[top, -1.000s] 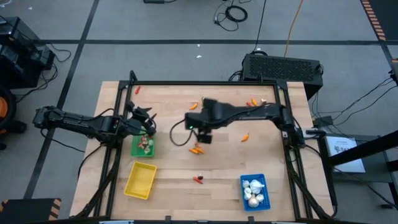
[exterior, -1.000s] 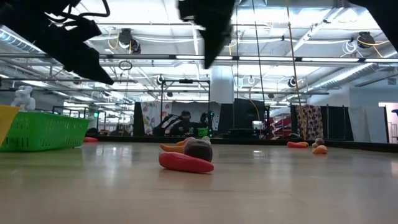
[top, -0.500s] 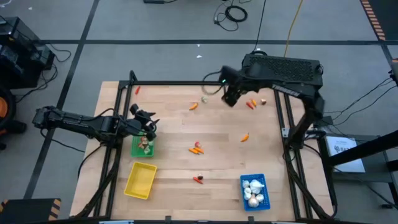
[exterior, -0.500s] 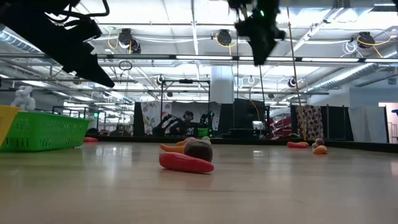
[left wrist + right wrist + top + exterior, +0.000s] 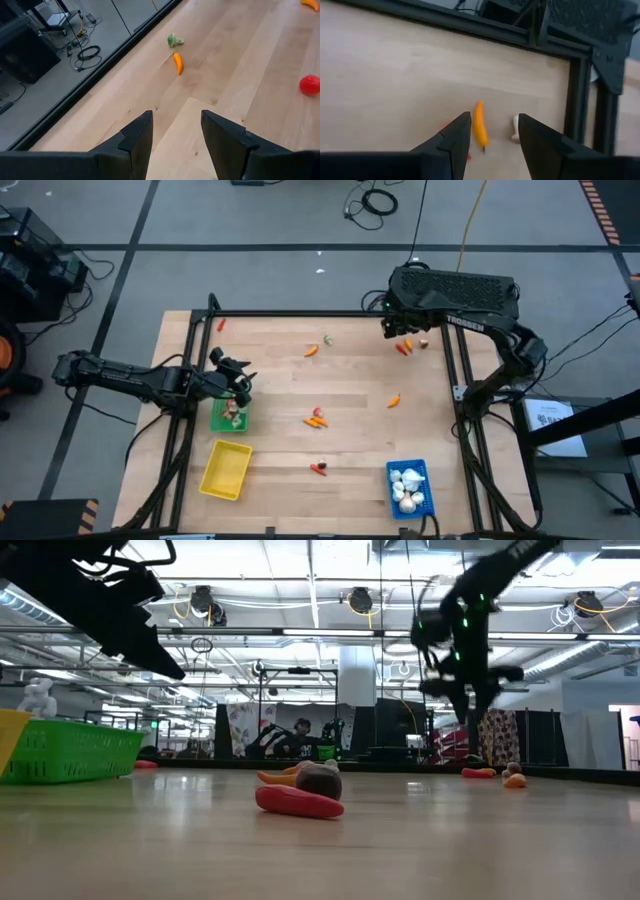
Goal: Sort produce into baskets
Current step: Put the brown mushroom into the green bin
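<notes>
Fingers on both grippers stand apart with nothing between them, as far as I can see. My right gripper (image 5: 395, 332) hangs over the far right corner of the table (image 5: 350, 440); its wrist view shows an orange carrot-like piece (image 5: 480, 129) and a small pale bit (image 5: 515, 129) on the wood past its fingers (image 5: 451, 145), close to the black frame rail (image 5: 470, 22). My left gripper (image 5: 238, 383) sits over the far edge of the green basket (image 5: 229, 415), which holds a few small pieces I can't make out. Its wrist view looks out between the fingers (image 5: 135, 140) at an orange piece (image 5: 177, 63), a greenish piece (image 5: 174, 40) and a red round piece (image 5: 310, 84). Elsewhere I see the yellow basket (image 5: 226, 470) near the front left, the blue basket (image 5: 409, 486) at front right with white garlic bulbs (image 5: 406, 488) in it, and loose produce mid-table: a red and orange cluster (image 5: 317, 418), a red piece (image 5: 319, 469), an orange one (image 5: 394, 400)
</notes>
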You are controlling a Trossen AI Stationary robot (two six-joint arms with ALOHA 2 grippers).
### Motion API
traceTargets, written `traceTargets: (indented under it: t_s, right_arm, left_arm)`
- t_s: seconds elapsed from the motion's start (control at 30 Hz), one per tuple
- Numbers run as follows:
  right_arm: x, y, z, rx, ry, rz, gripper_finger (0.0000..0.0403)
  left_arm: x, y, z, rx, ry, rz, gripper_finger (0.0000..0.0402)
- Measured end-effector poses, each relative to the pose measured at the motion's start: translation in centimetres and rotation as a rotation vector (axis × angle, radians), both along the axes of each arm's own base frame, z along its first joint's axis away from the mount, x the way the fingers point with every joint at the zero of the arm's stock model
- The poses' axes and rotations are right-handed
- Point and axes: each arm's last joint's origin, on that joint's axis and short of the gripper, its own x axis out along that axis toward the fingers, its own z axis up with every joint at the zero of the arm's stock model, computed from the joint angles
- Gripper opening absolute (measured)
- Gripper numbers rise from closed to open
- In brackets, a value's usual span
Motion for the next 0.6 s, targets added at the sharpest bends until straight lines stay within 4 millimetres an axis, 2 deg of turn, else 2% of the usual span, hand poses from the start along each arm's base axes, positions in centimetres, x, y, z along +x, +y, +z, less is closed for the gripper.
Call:
traceTargets:
  t_s: [0.27,0.4,0.6]
  right_arm:
    - [-3.5,-0.5,-4.0,0.064,0.061,-0.126,0.0155]
    - [-4.4,-0.4,-5.2,0.081,0.064,-0.147,0.0155]
    - [-5.3,-0.8,-6.7,0.094,-0.020,-0.180,0.0155]
  left_arm:
    - [0.1,0.0,-0.2,-0.016,0.002,0.013,0.0176]
    - [0.2,0.0,-0.4,-0.015,0.019,0.012,0.0176]
    - [0.5,-0.1,-0.7,-0.015,0.043,0.011,0.0176]
